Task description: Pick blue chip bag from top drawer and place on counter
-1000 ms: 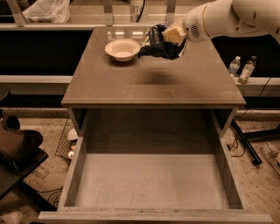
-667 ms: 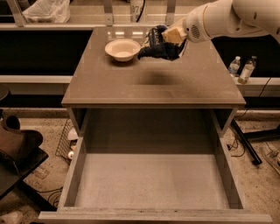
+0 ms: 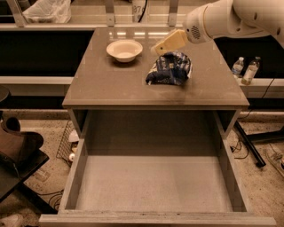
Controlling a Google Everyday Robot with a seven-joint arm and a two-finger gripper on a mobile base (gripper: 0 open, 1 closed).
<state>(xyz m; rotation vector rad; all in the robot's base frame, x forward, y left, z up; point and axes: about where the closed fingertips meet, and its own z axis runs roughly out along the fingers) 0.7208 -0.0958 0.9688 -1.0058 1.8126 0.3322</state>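
The blue chip bag (image 3: 169, 68) lies crumpled on the counter (image 3: 111, 86), right of centre and a little toward the front. My gripper (image 3: 158, 48) hangs just above the bag's upper left side, open, with nothing in it. Its cream fingers (image 3: 171, 42) point down to the left, and the white arm reaches in from the upper right. The top drawer (image 3: 153, 181) is pulled out wide below the counter's front edge, and its flat bottom is bare.
A white bowl (image 3: 124, 48) stands on the counter left of the bag. A white plastic bag (image 3: 46, 11) lies on the shelf behind. Two water bottles (image 3: 244, 68) stand on the right. A dark brown object (image 3: 17, 146) and a wire basket (image 3: 66, 139) are on the left.
The bag was held in the air near the bowl. It now lies on the counter, let go, and my gripper has stayed at the same height.
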